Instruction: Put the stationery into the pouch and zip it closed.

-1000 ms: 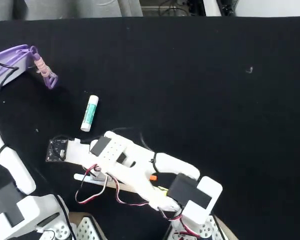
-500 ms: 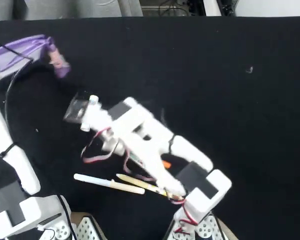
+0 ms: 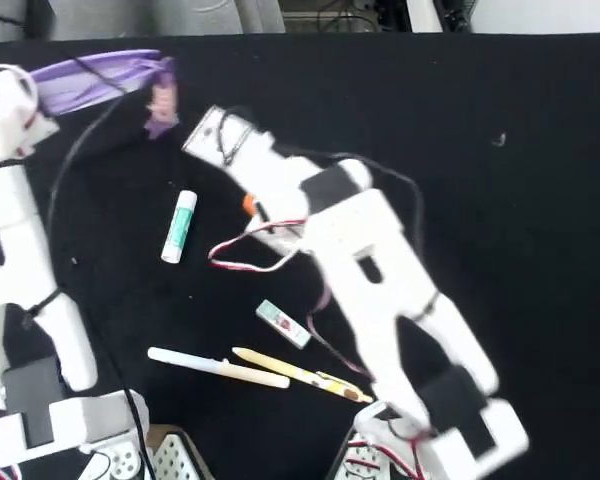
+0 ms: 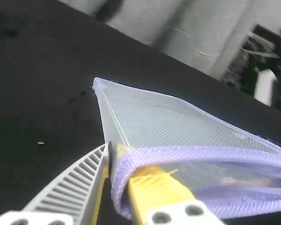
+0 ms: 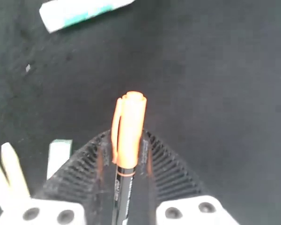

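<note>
Pouch and pen both gripped at a black table [image 3: 510, 230].
The left gripper [image 4: 119, 159] clamps the purple pouch's [image 3: 95, 80] edge at the table's far left. The right gripper [image 5: 126, 140] grasps an orange-capped pen [image 5: 129, 124] near it. A glue stick [image 3: 179, 226] and an eraser [image 3: 282, 323] lie loose.

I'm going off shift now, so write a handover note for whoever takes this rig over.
Left gripper: shut on the purple pouch, at the table's far corner.
Right gripper: shut on the orange-capped pen, above the table.
On the table: glue stick, eraser, white pen, yellow pencil.
Done: pouch and one pen picked up.
To do: all five items into the pouch, then zip.
</note>
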Controlling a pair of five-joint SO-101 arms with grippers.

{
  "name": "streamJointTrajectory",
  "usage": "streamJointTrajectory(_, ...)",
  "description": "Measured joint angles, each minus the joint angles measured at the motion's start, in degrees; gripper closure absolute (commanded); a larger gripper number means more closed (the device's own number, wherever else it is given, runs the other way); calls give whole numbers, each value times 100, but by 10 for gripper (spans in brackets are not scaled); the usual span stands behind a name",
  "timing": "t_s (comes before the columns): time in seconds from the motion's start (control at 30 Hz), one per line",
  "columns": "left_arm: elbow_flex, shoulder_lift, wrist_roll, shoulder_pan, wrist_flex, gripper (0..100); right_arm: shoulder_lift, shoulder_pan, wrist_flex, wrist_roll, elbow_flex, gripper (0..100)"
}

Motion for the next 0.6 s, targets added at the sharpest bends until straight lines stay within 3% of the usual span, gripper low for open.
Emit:
streamJointTrajectory(0.27, -589, 0, 0, 1178, 633, 972, -1213, 774, -35, 0, 0, 987)
streamJointTrajectory(0.6, -914, 0, 0, 1802, 941, 972, -1732, 949, -457, 0, -316, 987)
